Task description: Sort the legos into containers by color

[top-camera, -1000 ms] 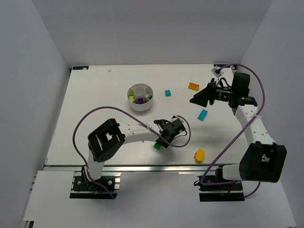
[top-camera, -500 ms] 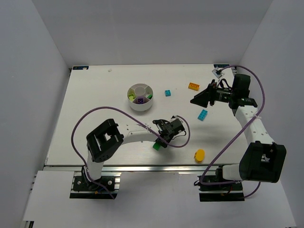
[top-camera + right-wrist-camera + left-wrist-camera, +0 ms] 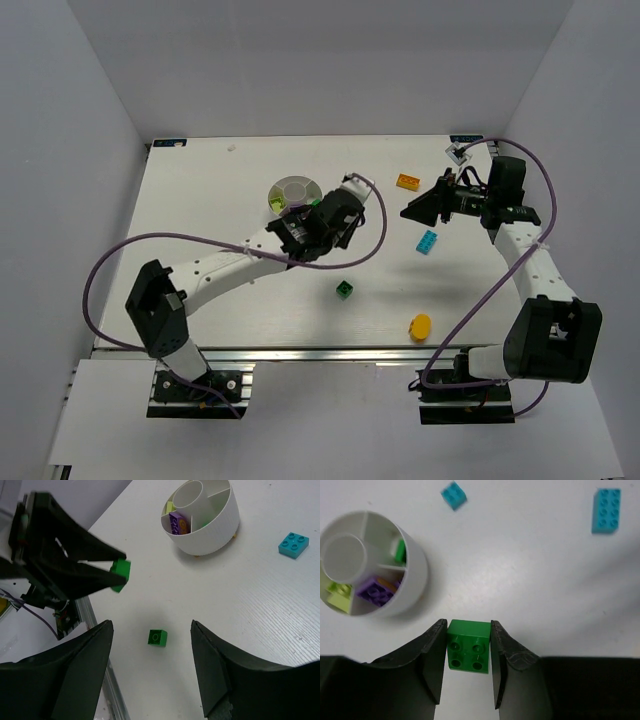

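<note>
My left gripper (image 3: 468, 630) is shut on a bright green lego (image 3: 469, 645) and holds it in the air just beside the round white divided dish (image 3: 415, 575). The dish's sections hold lime (image 3: 337, 592), purple (image 3: 375, 591) and green (image 3: 400, 551) legos. From above, the left gripper (image 3: 315, 228) covers part of the dish (image 3: 285, 183). A dark green lego (image 3: 344, 289) lies on the table, as do an orange one (image 3: 407, 181) and a cyan one (image 3: 427, 241). A small cyan lego (image 3: 454, 493) lies past the dish. My right gripper (image 3: 410, 210) hangs open and empty above the table.
A yellow disc (image 3: 420, 325) lies near the front edge between the arm bases. A small dark tag (image 3: 455, 152) sits at the back right corner. Purple cables loop over both arms. Grey walls close in the table on three sides.
My left arm has swung from the table's front up to the dish, carrying the bright green lego. The dark green lego now lies uncovered where it worked. The right arm has barely moved.
</note>
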Robot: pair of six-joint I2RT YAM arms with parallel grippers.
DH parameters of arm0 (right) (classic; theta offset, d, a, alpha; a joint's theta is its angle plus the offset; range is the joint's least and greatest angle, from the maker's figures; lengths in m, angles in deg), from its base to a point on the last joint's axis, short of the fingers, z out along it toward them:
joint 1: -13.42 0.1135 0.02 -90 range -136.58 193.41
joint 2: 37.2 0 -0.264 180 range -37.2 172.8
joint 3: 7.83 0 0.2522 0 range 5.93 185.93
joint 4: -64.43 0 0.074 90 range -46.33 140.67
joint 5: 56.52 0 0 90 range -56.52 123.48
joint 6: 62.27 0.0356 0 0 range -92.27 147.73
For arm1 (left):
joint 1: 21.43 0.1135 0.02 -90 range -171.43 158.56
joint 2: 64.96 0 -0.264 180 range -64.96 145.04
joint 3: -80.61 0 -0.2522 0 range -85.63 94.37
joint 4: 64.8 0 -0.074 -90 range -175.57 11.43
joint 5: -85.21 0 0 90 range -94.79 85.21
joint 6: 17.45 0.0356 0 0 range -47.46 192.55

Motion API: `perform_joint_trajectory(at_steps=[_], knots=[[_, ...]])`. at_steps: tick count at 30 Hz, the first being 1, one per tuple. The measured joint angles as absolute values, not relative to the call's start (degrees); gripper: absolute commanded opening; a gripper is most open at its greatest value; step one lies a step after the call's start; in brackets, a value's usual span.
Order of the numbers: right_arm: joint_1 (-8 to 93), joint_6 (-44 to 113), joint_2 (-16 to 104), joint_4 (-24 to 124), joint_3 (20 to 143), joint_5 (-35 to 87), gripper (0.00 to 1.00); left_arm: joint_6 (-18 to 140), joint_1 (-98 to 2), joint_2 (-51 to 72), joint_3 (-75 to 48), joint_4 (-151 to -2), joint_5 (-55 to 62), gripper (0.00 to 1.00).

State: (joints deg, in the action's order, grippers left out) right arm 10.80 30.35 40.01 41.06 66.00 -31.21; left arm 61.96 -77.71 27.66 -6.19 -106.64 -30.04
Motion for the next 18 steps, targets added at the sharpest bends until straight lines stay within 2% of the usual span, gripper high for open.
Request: perform_joint_trajectory(at_steps=[11, 18], knots=[[10.8, 30.3, 41.5, 41.4, 65.3, -31.0, 0.68, 80.4, -66.3, 44.0, 10.9, -101.4, -20.2, 0.00], [10.8, 30.0, 42.7, 41.4, 65.1, -31.0, 0.68, 84.0, -60.9, 52.0, 19.4, -102.1, -21.5, 0.00]])
